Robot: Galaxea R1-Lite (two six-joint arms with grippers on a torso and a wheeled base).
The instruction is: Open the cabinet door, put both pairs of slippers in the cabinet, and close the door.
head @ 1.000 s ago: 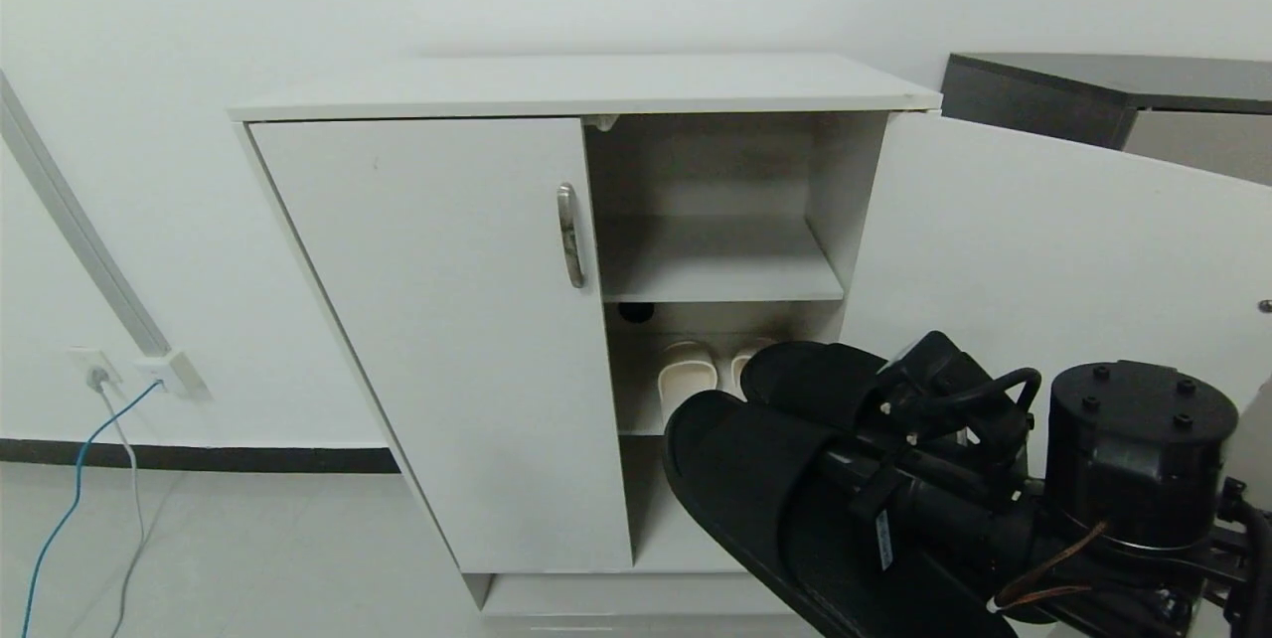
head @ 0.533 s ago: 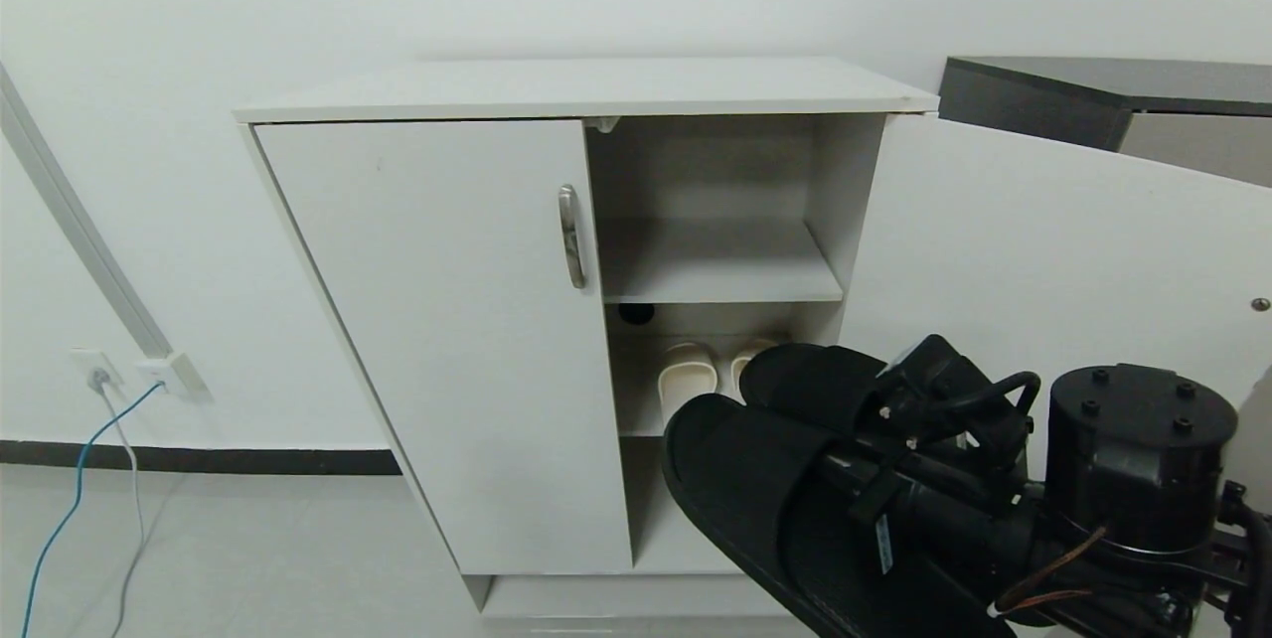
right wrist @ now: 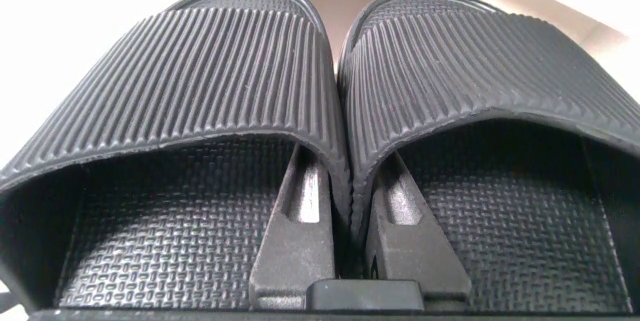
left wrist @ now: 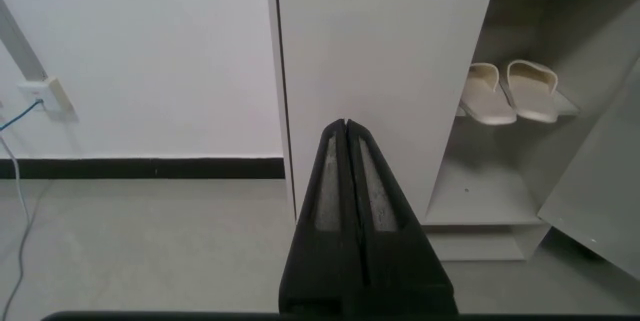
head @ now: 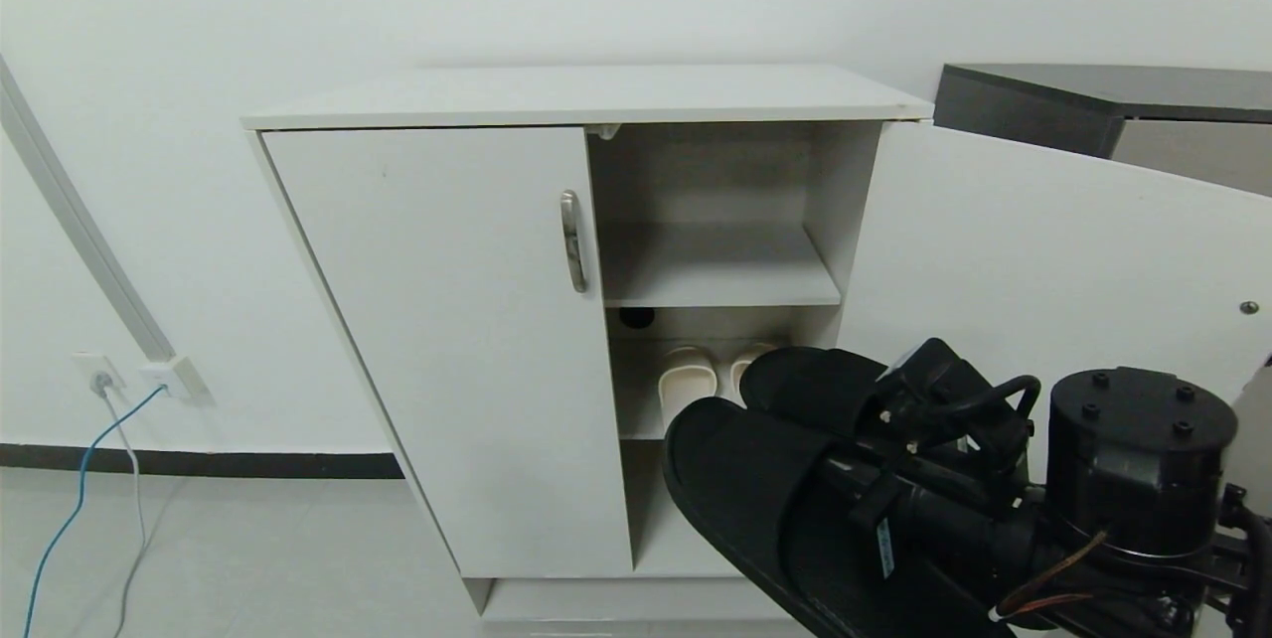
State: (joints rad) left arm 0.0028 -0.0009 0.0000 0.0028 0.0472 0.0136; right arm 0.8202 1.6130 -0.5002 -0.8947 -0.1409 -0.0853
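In front of the cabinet's (head: 596,96) open right half, a pair of black slippers (head: 755,479) is held by the right gripper (right wrist: 350,223), whose fingers (right wrist: 300,236) are closed on the two adjoining inner walls, one finger inside each slipper. The pair is carried side by side with the toes leading, so its long axis is aimed ahead and slightly to the robot's left, at the gap between the closed left door (head: 447,340) and the swung-out right door (head: 1043,260). The opening is thus judged to lie straight along the toes' line, and the right arm is much the nearer to it. A pale pair of slippers (head: 688,378) is already set on the middle shelf, just beyond the black toes; the lowest shelf (left wrist: 480,196) beneath it is taken as the likelier target. That lowest board is partly covered by the black pair in the head view but is laid open in the left wrist view, where the left gripper (left wrist: 345,176) is also seen pressed shut on nothing, well back from the cabinet. The seating of the fingers is revealed by the right wrist view alone.
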